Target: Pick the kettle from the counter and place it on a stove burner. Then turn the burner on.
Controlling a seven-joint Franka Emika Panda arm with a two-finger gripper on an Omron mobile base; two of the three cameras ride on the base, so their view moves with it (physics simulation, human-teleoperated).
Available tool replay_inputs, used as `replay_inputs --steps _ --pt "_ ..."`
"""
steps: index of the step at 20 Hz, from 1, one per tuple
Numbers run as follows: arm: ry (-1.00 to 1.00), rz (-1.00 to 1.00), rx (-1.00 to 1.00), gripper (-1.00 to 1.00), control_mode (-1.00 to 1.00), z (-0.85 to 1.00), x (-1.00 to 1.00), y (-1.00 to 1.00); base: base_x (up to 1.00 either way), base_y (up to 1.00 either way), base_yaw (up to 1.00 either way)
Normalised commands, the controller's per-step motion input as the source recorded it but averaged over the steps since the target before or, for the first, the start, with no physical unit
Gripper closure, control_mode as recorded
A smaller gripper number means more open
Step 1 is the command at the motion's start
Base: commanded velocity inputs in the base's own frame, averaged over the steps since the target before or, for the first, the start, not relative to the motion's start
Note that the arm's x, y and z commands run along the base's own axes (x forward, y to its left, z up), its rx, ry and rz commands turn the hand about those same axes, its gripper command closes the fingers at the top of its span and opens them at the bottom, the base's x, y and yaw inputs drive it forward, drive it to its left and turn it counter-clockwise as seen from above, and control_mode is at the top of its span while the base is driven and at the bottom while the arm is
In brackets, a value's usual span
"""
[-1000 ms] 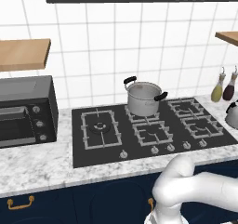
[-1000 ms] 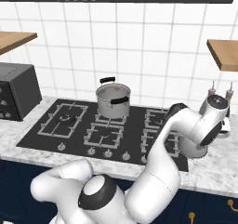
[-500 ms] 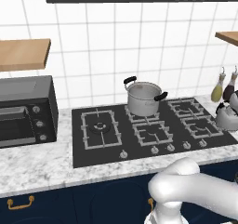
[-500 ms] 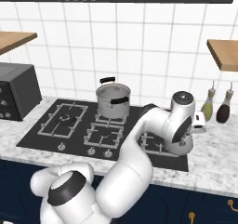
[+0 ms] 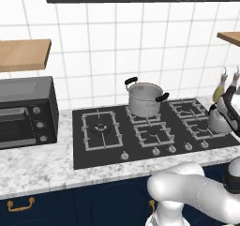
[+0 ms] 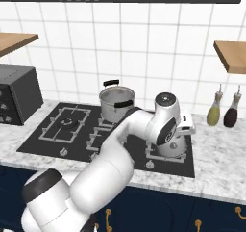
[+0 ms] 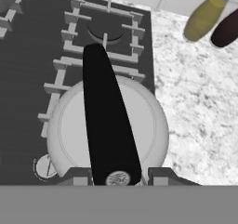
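Gripping the thin black arched handle of the small squat pale grey-white kettle, my claw has its two dark finger tips pressed in from either side, one on each flank of the handle at the bottom of the hand view. The kettle stands at the front right corner of the black glass cooktop, over the near right cross-shaped grate, with its base close to the row of small round knobs. Whether it rests on the grate or hangs just above it, I cannot tell. In the left base view the kettle sits at the far right edge, partly covered by my dark wrist.

Behind the kettle in the hand view lies the far right cross-shaped grate, bare. To the right of the cooktop runs the white-grey speckled marble tabletop, and on it, near the tiled wall, stand an olive-yellow bottle and a dark brown bottle, side by side and well apart from the kettle.

An open steel pot with two black side handles stands on the far centre grate. The large rectangular light grey grate with a ring-shaped burner head lies at the left of the cooktop, bare. A black toaster oven stands on the tabletop further left.
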Motion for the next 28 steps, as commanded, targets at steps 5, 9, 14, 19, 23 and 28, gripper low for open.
replay_inputs --steps 5,9,14,19,23,28 --pt "0.0 0.01 0.0 1.0 -1.0 0.03 0.04 0.39 0.0 0.0 0.0" --pt "0.0 0.0 0.0 1.0 -1.0 0.09 0.04 0.04 0.0 0.0 0.0" --pt "0.0 0.0 0.0 1.0 -1.0 0.04 0.04 0.0 0.0 0.0 0.0" --pt "0.0 0.0 0.06 1.0 -1.0 0.08 0.23 0.0 0.0 0.0 0.0" --pt "0.0 0.0 0.1 1.0 -1.0 0.15 0.09 0.31 0.0 0.0 0.0" --pt "0.03 0.01 0.02 1.0 -1.0 0.09 0.0 0.85 0.0 0.0 0.0"
